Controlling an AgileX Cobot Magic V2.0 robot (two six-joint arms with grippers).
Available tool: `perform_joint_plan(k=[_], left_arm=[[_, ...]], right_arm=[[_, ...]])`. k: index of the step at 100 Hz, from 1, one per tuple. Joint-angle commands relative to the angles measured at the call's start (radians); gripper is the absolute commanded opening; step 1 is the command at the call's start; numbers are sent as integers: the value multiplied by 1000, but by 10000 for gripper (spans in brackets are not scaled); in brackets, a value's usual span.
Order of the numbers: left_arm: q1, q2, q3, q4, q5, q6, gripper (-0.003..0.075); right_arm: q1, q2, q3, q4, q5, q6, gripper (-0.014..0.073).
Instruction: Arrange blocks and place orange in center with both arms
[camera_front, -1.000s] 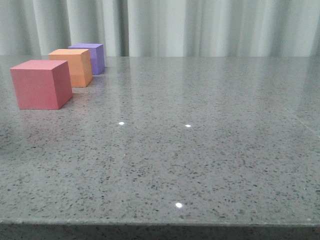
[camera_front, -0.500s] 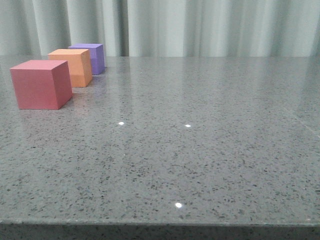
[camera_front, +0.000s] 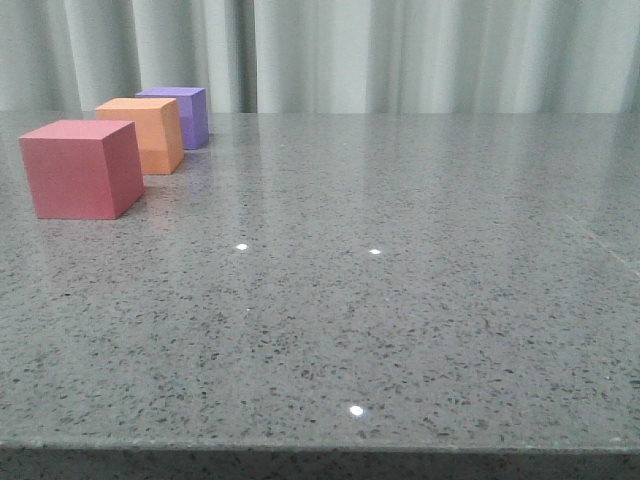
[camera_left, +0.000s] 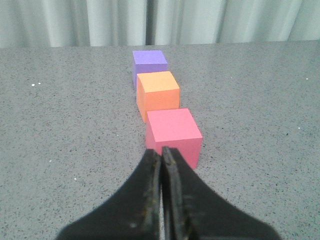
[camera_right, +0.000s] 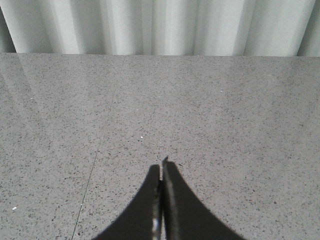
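Three foam blocks stand in a row at the table's far left: the red-pink block (camera_front: 80, 168) nearest, the orange block (camera_front: 145, 134) in the middle, the purple block (camera_front: 183, 115) farthest. The left wrist view shows the same row, red-pink block (camera_left: 174, 132), orange block (camera_left: 157, 94), purple block (camera_left: 149, 64). My left gripper (camera_left: 161, 151) is shut and empty, its tips just short of the red-pink block. My right gripper (camera_right: 162, 165) is shut and empty over bare table. Neither gripper shows in the front view.
The grey speckled table (camera_front: 380, 280) stretches to a pale curtain (camera_front: 400, 50) at the back. Its front edge runs along the bottom of the front view. A thin seam line (camera_right: 90, 175) crosses the surface near my right gripper.
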Motion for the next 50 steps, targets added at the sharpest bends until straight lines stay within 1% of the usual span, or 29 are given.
perform_joint_plan(k=[1,12,20,31,42,50], left_arm=[[0,4,-28,-9,-89,-1,-20],[0,4,-28,-9,-91,-1,-20],[0,4,-24,18,-105,-1,-20],[4,-17,14,60,-204,-1,-20],[46,-69,82,58,-316,-1,-20],[84,-121,130,56,-338,-1,-20]], right_arm=[[-8,-5,-26,-9,-83,-10,-69],[-8,-5,-26,-9,-83,-10,-69],[-8,-5,-26,-9,-83,-10,-69],[-8,-5,-26,-9,-83,-10,-69],[-8,-5,-26,-9,-83,-10,-69],[-8,-5,-26,-9,-83,-10,-69]])
